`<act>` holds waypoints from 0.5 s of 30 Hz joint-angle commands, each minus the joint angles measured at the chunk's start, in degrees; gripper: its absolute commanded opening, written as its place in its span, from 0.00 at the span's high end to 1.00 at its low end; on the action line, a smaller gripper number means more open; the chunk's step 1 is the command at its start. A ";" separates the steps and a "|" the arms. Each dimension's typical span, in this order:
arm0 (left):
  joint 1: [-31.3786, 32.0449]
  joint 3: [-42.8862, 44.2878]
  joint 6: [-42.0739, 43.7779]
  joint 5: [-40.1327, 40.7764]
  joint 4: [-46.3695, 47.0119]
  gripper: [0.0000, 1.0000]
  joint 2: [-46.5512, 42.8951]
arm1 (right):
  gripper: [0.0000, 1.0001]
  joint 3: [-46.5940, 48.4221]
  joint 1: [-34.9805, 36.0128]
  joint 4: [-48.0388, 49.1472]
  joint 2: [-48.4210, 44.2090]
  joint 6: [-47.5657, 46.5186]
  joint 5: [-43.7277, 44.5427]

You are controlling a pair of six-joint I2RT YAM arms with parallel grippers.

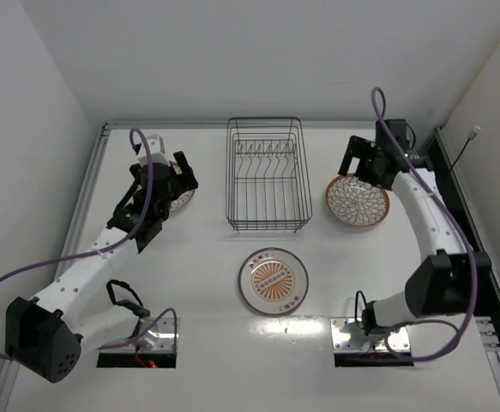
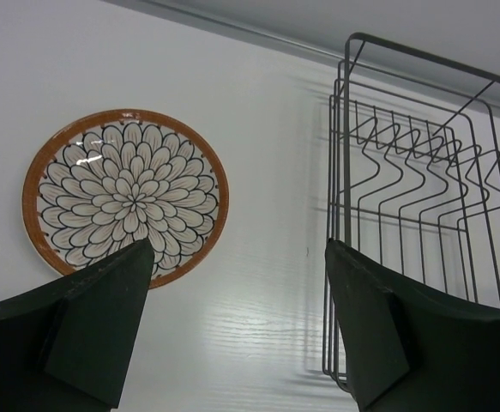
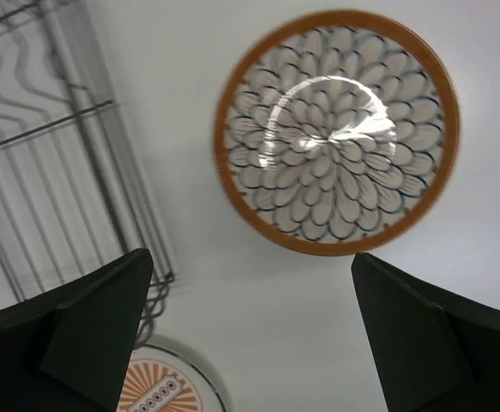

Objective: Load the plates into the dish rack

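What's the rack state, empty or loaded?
Empty: nothing sits in the rack. The left plate, right plate and front plate all lie flat on the table.

Both arms extended forward, left end effector (image 2: 232,330) nearly level and right end effector (image 3: 251,335) angled downward, jaws spread wide.

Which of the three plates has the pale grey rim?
The sunburst plate in front of the dish rack; the left plate and right plate beside the rack have orange-brown rims and petal patterns.
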State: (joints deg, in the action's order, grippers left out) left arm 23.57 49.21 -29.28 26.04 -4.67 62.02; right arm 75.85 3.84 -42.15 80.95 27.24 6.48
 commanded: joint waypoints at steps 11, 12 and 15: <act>0.25 4.58 2.12 -2.92 0.98 0.20 3.64 | 0.00 -11.59 -30.90 9.62 7.47 6.51 -30.47; 0.25 4.58 1.60 -2.93 0.98 0.20 3.64 | 0.00 -12.13 -31.69 10.24 7.99 6.51 -31.26; 0.25 5.10 1.59 -2.93 0.98 0.20 3.11 | 0.00 -13.97 -33.37 11.47 10.71 6.51 -32.66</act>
State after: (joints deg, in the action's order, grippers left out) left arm 23.57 51.29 -27.64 23.73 -4.75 65.95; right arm 63.18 -28.40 -35.42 90.26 32.64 -20.80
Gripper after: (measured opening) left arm 0.796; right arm 0.993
